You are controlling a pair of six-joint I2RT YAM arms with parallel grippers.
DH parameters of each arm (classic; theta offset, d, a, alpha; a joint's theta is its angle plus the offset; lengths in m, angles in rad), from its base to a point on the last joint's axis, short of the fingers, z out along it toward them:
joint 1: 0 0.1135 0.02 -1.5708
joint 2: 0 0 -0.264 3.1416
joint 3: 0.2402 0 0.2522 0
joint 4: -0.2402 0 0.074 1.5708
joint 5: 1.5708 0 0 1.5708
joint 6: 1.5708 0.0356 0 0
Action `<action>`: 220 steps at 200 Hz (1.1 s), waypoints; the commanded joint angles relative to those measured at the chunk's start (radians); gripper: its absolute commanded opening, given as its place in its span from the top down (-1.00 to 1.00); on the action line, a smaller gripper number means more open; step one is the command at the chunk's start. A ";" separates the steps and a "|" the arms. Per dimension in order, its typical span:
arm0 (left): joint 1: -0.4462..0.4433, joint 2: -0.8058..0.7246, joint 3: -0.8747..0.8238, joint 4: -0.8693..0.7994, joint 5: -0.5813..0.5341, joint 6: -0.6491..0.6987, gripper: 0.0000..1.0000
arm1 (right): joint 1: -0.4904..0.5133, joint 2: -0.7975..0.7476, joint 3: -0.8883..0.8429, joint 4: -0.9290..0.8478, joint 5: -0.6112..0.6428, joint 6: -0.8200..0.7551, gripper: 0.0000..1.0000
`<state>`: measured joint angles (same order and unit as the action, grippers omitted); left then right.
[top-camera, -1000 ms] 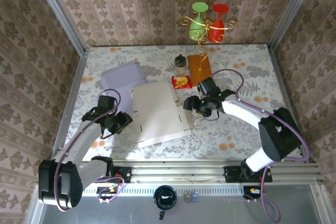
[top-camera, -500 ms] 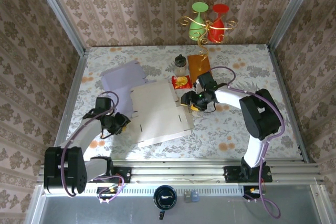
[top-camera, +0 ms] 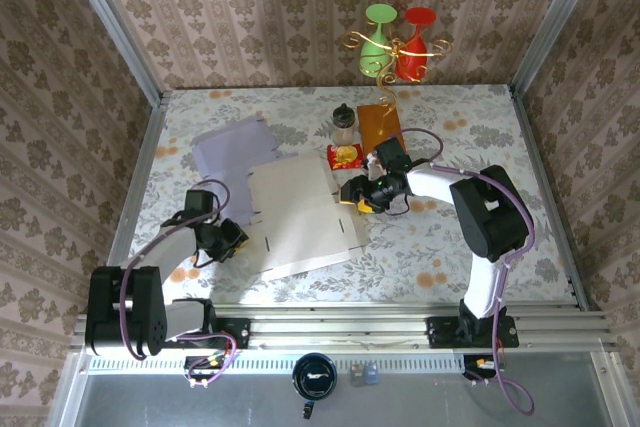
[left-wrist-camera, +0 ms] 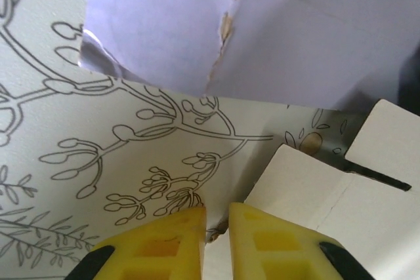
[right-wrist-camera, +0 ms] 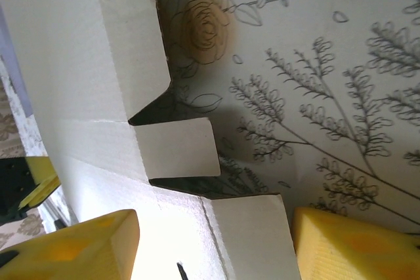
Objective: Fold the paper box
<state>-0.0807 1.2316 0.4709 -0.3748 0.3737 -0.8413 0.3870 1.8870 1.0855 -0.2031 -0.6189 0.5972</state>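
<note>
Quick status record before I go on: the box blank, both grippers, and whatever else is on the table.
box blank: white card, lying flat, not yet folded
left gripper: at the blank's left edge, jaws nearly closed; unclear whether it pinches the card
right gripper: open, fingers either side of a flap on the blank's right edge
second sheet: lavender card, flat, beyond the white card's far-left corner
clutter behind the blank: jar, orange packet, red packet
far edge: green glass, red glass

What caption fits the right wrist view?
Right gripper, jaws open, straddles a flap of the flat white cardboard box on floral tablecloth.
</note>
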 commanded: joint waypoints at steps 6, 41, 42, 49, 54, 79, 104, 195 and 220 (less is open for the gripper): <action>0.006 0.031 -0.008 0.029 0.008 0.021 0.67 | 0.000 0.003 0.003 0.020 -0.076 -0.014 -0.25; 0.006 0.050 0.002 0.018 -0.008 0.035 0.71 | -0.013 -0.050 -0.004 0.022 -0.090 0.008 -0.16; 0.006 0.050 0.002 0.019 -0.009 0.036 0.71 | -0.014 -0.053 -0.004 0.023 -0.091 0.009 -0.16; 0.006 0.051 0.003 0.015 -0.015 0.038 0.72 | -0.016 -0.064 -0.006 0.022 -0.095 0.014 -0.14; 0.006 0.050 0.003 0.014 -0.018 0.039 0.72 | -0.019 -0.073 -0.007 0.020 -0.098 0.016 -0.14; 0.006 0.057 0.010 0.007 -0.030 0.045 0.72 | -0.035 -0.107 -0.019 -0.005 -0.099 0.018 -0.04; 0.006 0.070 0.020 0.007 -0.032 0.051 0.73 | -0.061 -0.141 -0.067 0.021 -0.122 0.040 0.08; 0.000 0.076 0.049 -0.003 -0.024 0.065 0.76 | -0.080 -0.188 -0.124 -0.034 -0.009 0.021 0.14; -0.001 0.051 0.047 -0.004 -0.021 0.065 0.75 | -0.074 -0.165 -0.144 -0.020 0.024 0.032 -0.04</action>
<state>-0.0772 1.2854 0.5156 -0.4210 0.3710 -0.7994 0.3119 1.7264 0.9646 -0.1787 -0.6662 0.6464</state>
